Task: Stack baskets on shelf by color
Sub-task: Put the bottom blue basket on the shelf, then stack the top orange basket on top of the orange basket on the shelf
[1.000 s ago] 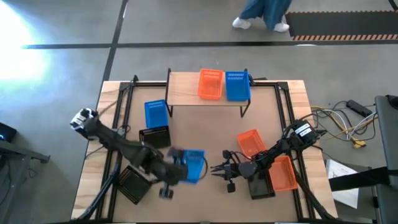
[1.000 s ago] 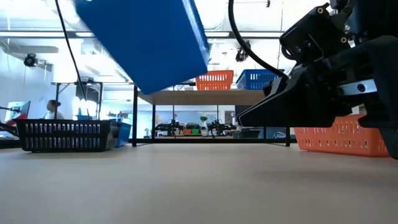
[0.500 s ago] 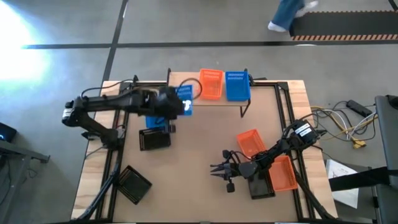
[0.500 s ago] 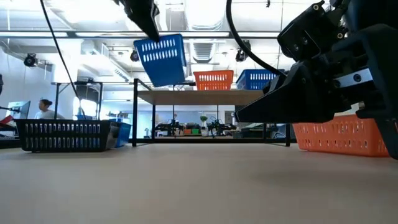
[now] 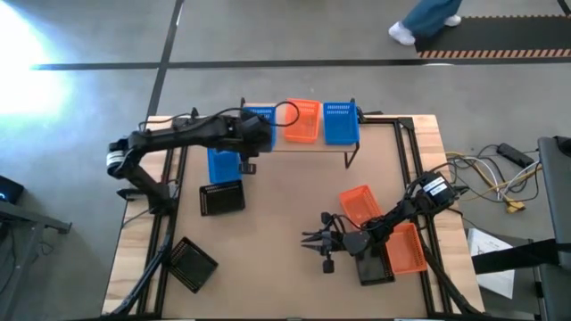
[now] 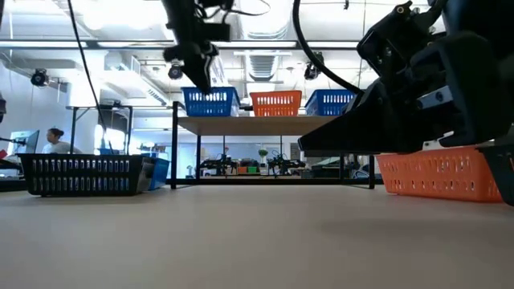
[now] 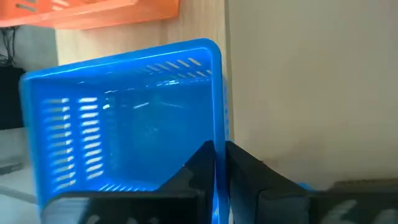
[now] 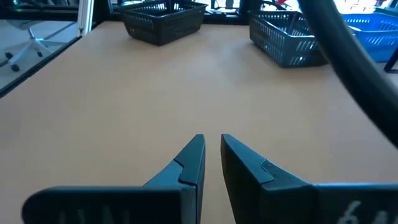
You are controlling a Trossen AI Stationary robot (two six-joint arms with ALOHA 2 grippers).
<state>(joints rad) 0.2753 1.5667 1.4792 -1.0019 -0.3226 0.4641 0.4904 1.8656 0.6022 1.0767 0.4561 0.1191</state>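
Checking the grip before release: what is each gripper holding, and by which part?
The left gripper pinches a blue basket by its side wall at the rim; the right gripper holds nothing.

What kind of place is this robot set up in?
Probably a robotics lab or workshop: a bare grey concrete floor surrounds the large wooden work table, loose cables lie beside it, and more workbenches and ceiling strip lights show behind.

3 blue baskets (image 5: 260, 117), 3 orange baskets (image 5: 302, 120), 3 black baskets (image 5: 221, 198), 1 shelf (image 5: 294, 145)
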